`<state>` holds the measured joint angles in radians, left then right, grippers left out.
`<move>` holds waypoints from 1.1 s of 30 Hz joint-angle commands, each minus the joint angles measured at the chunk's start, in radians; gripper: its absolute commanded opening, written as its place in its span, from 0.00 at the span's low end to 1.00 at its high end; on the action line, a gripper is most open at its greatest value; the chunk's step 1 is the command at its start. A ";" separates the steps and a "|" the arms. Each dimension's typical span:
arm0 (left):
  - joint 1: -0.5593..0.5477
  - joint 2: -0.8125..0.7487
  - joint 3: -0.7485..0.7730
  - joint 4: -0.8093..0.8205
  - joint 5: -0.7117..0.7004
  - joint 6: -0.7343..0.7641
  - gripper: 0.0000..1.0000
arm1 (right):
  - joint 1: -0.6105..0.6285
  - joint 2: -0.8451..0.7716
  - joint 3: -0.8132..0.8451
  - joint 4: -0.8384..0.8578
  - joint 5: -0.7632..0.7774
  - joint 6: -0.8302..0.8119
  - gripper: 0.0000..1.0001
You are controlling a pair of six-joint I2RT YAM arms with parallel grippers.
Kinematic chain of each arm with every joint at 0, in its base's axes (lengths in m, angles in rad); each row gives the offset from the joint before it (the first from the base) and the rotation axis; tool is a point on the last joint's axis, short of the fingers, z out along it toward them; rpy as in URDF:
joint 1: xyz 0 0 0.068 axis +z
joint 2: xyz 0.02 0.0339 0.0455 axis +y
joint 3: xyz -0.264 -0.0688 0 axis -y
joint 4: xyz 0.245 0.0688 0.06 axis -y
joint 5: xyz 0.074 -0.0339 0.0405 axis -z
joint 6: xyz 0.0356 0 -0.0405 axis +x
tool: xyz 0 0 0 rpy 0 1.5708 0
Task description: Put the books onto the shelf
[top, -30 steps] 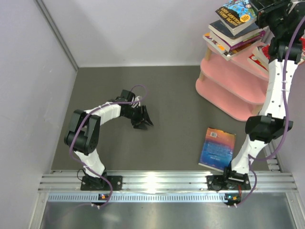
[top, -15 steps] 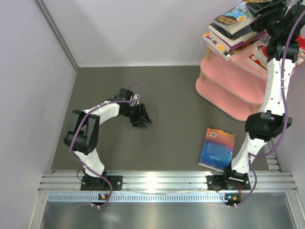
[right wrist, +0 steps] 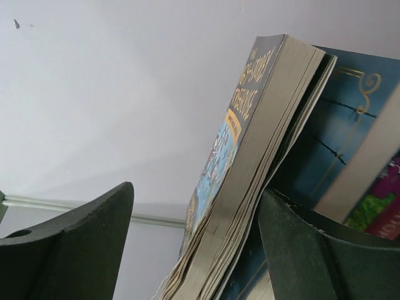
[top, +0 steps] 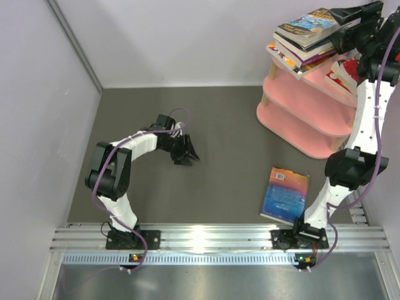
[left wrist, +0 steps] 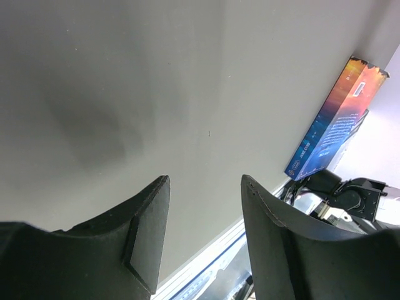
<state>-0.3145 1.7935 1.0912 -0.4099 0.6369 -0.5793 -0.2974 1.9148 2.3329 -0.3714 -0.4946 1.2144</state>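
On the bench (top: 225,119), just beside the right arm's base, lies one blue book (top: 285,195), flat. Its long axis runs near to far, the far end leaning right toward the shelf (top: 299,128). The right tool (top: 342,25) hangs high at the shelf's top stack (top: 306,39), jaws wide about the uppermost book (right wrist: 250,175), not clamping it. The left tool (top: 187,156), half spread and empty, sits well to the book's left. I judge the right arm nearer; I would bring its jaws down across the book's short axis.
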 commanded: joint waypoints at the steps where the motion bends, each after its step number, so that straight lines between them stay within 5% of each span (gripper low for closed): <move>1: 0.006 0.012 0.035 0.033 0.003 -0.007 0.54 | -0.028 -0.129 -0.033 0.014 -0.024 -0.030 0.78; 15: 0.006 0.046 0.072 0.011 0.015 0.007 0.54 | -0.040 -0.313 -0.149 -0.069 -0.082 -0.159 0.89; 23: 0.006 0.067 0.113 -0.027 0.030 0.038 0.54 | -0.048 -0.198 -0.070 -0.139 -0.151 -0.112 0.93; 33: 0.006 0.032 0.067 -0.023 0.021 0.045 0.54 | -0.068 -0.177 -0.072 -0.192 -0.107 -0.110 0.57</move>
<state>-0.3138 1.8599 1.1694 -0.4343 0.6395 -0.5503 -0.3424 1.7618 2.2204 -0.5961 -0.6079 1.1027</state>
